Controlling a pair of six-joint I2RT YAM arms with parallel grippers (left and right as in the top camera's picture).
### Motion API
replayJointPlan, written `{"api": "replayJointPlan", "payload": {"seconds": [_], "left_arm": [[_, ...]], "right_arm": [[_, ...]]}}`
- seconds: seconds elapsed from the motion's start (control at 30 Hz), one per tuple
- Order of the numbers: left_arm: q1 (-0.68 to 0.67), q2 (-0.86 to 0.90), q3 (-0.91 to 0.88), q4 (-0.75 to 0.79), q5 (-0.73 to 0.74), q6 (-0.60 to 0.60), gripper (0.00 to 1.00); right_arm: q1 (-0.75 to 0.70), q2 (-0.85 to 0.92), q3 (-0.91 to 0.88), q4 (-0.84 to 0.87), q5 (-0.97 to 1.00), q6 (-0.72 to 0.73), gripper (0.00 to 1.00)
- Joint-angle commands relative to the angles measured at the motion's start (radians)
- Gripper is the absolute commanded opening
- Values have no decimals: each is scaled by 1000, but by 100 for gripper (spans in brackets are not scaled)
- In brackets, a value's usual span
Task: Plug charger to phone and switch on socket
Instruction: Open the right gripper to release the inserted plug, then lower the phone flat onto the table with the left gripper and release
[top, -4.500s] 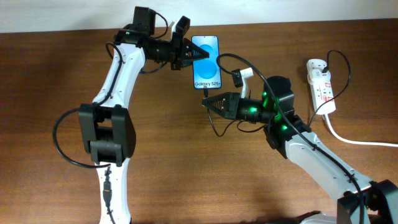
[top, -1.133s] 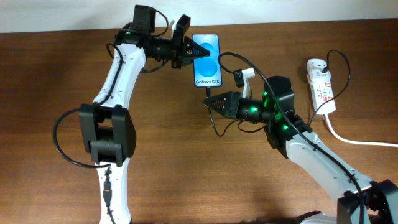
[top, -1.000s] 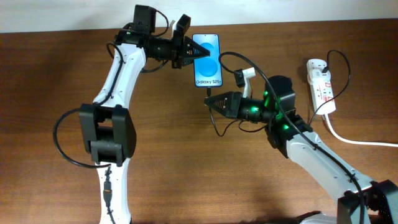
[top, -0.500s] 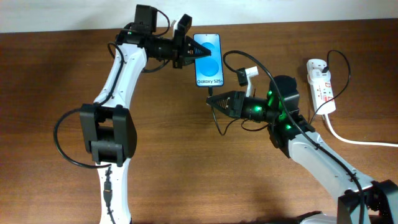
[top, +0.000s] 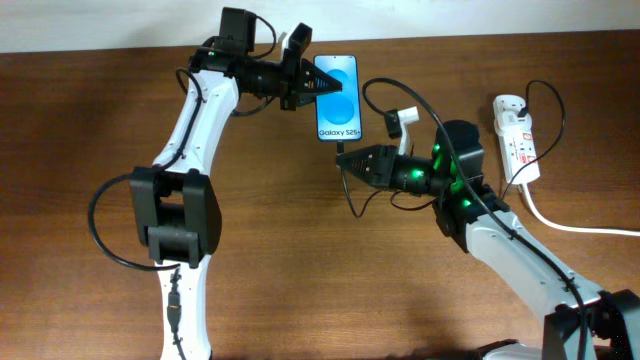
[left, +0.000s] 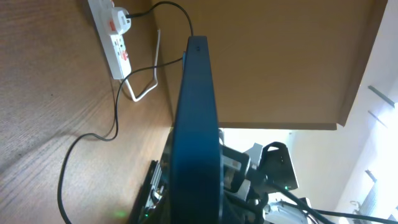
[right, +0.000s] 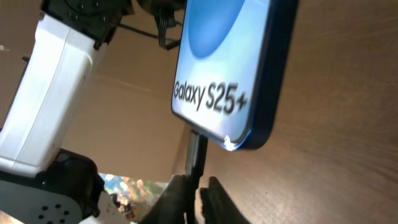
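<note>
At phone (right: 219, 73) base: right gripper (right: 198, 188) letting go of charger.

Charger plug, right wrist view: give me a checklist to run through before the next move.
1. Phone secured by the left gripper: ok, clamped on its side edge.
2. Charger plug held in the right gripper: no, the fingers are opening around it.
3. Plug lined up with the phone's bottom edge: ok, the tip meets that edge.
4. Plug fully seated in the port: cannot tell.
5. Socket switched on: cannot tell, the switches are too small to read.
</note>
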Motion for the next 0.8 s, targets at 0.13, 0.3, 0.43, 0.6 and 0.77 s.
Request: {"api": "replayJointPlan", "payload": {"seconds": [0.13, 0.3, 0.43, 0.6, 0.77], "left_arm": [[-10, -8, 12, -2, 60, 16, 0], [-10, -8, 12, 2, 60, 17, 0], [-10, -8, 11, 5, -14, 47, 0], [-10, -6, -24, -37, -152, 134, 0], [17, -6, -116, -121, -318, 214, 0]], "right_arm": [[-20, -7, 16, 3, 20, -14, 29], [-20, -7, 16, 7, 4, -14, 66], [-20, -7, 16, 11, -17, -68, 98], [-21, -7, 16, 2, -17, -97, 98], [-21, -7, 16, -71, 17, -123, 98]]}}
